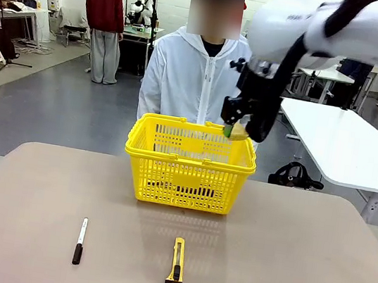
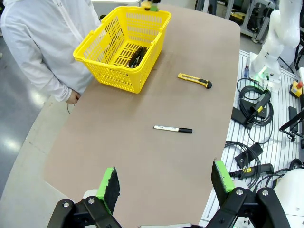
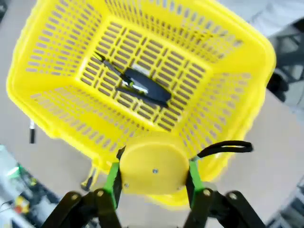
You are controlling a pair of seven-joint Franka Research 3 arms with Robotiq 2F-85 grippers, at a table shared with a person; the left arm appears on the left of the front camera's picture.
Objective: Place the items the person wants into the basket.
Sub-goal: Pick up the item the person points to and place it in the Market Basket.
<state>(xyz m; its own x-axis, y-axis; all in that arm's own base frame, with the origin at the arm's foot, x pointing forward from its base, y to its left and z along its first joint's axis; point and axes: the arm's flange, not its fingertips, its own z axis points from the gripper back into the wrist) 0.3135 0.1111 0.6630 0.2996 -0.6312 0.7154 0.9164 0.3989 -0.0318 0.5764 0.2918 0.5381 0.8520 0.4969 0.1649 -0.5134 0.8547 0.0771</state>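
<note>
The right end effector (image 3: 153, 183) is clamped on the round yellow tape measure (image 3: 153, 164), its black wrist strap (image 3: 225, 147) hanging loose to one side, and it hovers above the rim of the yellow basket (image 1: 190, 157) at about the basket's 1 o'clock corner in the front view. A dark slim item lies on the basket floor. The left end effector (image 2: 164, 183) has its fingers wide apart with nothing between them, high over the near desk (image 1: 284, 269). The marker (image 1: 81, 231) and the utility knife (image 1: 176, 263) lie on the desk at about 7 and 6 o'clock from the basket, well apart from it. The person (image 1: 194, 82) stands just behind the basket. The main risk, as I judge it, is a release too close to the rim: the tape measure could strike the edge and bounce outside, or roll off toward the person. The dangling strap could also snag on a finger or the lattice wall as the end effector opens.
</note>
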